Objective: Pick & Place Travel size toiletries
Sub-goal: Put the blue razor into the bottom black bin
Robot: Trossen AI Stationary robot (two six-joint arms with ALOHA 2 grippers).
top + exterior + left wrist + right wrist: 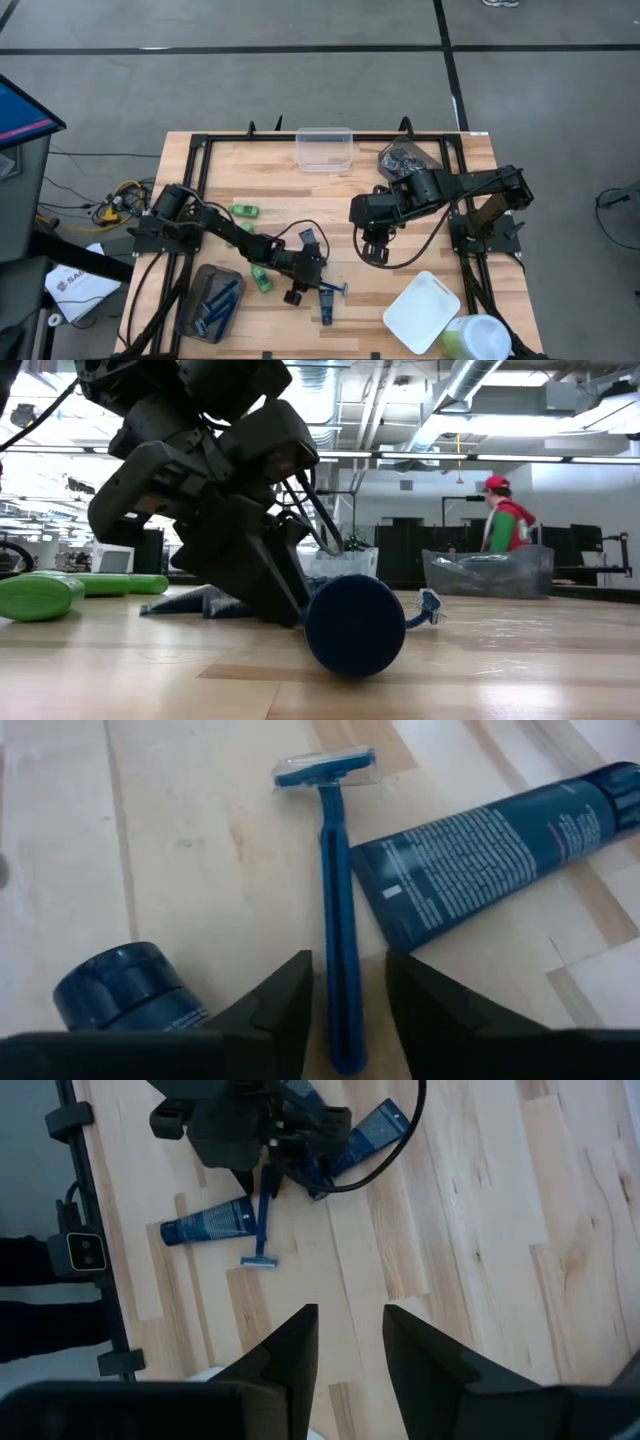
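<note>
The left gripper straddles a thin blue razor's handle on the table, fingers spread, not yet pinching. The razor looks light, stiff, slippery; mid-handle seems best. The right gripper hovers apart, fingers parted, empty.

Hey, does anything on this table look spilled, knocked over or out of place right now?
Nothing looks spilled or damaged. Loose items lie scattered on the wooden table: a thin blue razor between the left gripper fingers, a flat dark navy tube beside it, and bright green mini bottles. Other razors already sit in the grey-brown tub.
</note>
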